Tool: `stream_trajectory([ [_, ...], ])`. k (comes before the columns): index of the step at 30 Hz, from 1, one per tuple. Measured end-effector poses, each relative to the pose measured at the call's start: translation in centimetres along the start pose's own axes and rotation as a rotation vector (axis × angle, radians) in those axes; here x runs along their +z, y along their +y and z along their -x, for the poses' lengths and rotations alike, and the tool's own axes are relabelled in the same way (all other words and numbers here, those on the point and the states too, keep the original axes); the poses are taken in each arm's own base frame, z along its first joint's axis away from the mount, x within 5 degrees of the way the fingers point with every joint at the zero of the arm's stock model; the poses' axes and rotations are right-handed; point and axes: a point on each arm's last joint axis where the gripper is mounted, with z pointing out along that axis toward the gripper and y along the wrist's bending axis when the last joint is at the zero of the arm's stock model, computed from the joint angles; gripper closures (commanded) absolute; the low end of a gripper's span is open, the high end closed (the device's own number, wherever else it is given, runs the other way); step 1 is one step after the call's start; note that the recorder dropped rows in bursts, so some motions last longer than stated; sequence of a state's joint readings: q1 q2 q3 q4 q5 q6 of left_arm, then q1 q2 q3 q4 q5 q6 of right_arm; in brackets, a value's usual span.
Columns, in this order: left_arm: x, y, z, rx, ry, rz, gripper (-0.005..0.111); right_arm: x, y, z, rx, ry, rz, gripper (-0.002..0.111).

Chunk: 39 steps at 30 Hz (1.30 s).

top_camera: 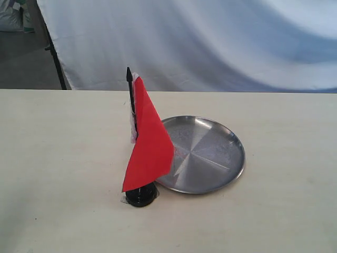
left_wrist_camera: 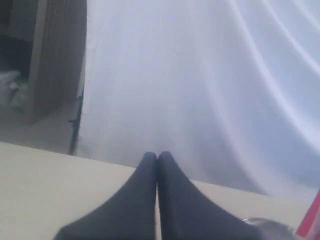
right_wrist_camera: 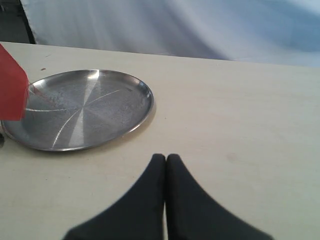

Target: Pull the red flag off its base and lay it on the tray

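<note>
The red flag (top_camera: 150,142) stands upright on its thin black pole, planted in the small round black base (top_camera: 141,195) near the middle of the table. Right beside it lies the round silver tray (top_camera: 231,158), partly covered by the hanging cloth. Neither arm shows in the exterior view. My left gripper (left_wrist_camera: 157,156) is shut with nothing in it, far from the flag; only a sliver of the red flag (left_wrist_camera: 311,220) shows at the frame's edge. My right gripper (right_wrist_camera: 165,158) is shut and empty over bare table, a short way from the tray (right_wrist_camera: 142,97) and a corner of the red flag (right_wrist_camera: 10,90).
A pale wooden table (top_camera: 52,158) carries everything. Behind its far edge hangs a white cloth backdrop (top_camera: 210,42), with a dark stand leg (top_camera: 55,58) at the back left.
</note>
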<state>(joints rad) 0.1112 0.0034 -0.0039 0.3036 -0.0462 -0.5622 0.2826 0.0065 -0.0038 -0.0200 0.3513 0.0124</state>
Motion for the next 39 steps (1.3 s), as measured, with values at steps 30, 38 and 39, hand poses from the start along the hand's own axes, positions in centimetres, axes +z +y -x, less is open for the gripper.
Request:
stream_trajectory([
  [30,8.9,-7.1,3.6,-0.110,0.213,-0.696,0.107,0.0,0.0,0.0,0.000,0.000,0.000,0.109],
  [38,10.3,-7.7,1.2,-0.087,0.336,-0.881,0.107,0.0,0.0,0.0,0.000,0.000,0.000,0.109],
  [39,10.4,-7.6,0.9,-0.070,0.352,-0.874,0.107,0.0,0.0,0.0,0.000,0.000,0.000,0.109],
])
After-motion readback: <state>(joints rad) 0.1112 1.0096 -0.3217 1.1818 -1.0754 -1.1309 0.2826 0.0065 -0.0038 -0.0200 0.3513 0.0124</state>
